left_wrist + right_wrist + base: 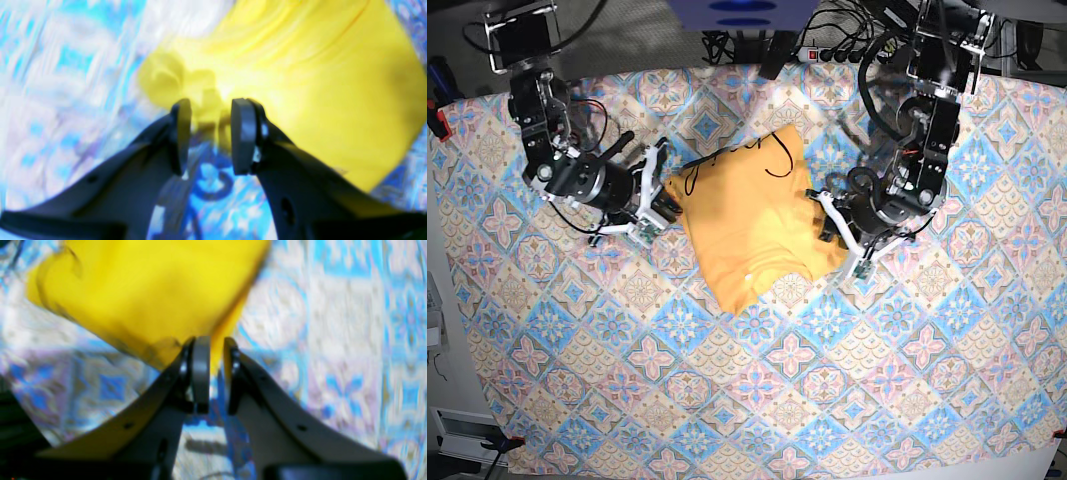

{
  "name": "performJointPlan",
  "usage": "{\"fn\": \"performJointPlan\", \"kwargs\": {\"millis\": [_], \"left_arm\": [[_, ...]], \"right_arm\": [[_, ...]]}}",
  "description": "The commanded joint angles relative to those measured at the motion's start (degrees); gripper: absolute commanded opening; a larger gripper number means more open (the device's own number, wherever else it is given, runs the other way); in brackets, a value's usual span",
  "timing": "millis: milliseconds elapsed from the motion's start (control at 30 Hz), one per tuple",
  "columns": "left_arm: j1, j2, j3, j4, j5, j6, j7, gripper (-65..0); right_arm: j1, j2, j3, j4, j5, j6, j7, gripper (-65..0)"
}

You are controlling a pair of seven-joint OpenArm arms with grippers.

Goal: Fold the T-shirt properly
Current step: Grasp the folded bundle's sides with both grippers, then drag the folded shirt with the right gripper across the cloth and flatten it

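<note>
The T-shirt point(747, 220) lies bunched and partly folded in the middle of the table, yellow-orange, with dark curved lines near its far edge. My left gripper point(835, 238) is at its right side in the base view. In the left wrist view the left gripper point(211, 110) is part open in front of a crumpled wad of the T-shirt point(317, 83). My right gripper point(667, 195) is at the shirt's left edge. In the right wrist view the right gripper point(217, 346) pinches a thin corner of the T-shirt point(150, 283), pads nearly together. Both wrist views are blurred.
A blue-and-pink patterned tablecloth point(827, 380) covers the whole table. Cables and a power strip point(827, 50) run along the far edge between the two arm bases. The table's near edge shows at the bottom of the base view.
</note>
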Motion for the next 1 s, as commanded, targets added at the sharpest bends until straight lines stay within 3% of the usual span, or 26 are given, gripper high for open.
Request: {"fn": "performJointPlan", "kwargs": {"millis": [0,300,533,833,967], "left_arm": [[0.5,-0.27,-1.53,1.18,-0.24,-0.15,-0.65,-45.0],[1.11,1.75,-7.07,-7.44,-0.15,-0.15,-1.26,-45.0],[-3.55,5.0,-6.81,-20.27,0.03,-0.15,-8.91,-45.0],[-12.69,8.43,3.04,-33.29,-0.15,-0.15,-15.5,-45.0],[-13.83,9.14,3.92,-33.9,-0.24,-0.15,-15.86,-45.0]], "right_arm": [[0.77,0.3,-0.96,1.34,1.09,0.45,1.13,-57.6],[2.97,-4.53,-9.22,1.16,1.09,0.45,1.04,-57.6],[2.61,-5.76,-9.84,1.08,1.09,0.53,1.04,-57.6],[2.26,-5.76,-9.84,1.34,1.09,0.53,1.04,-57.6],[2.26,-5.76,-9.84,1.34,1.09,0.53,1.04,-57.6]]}}
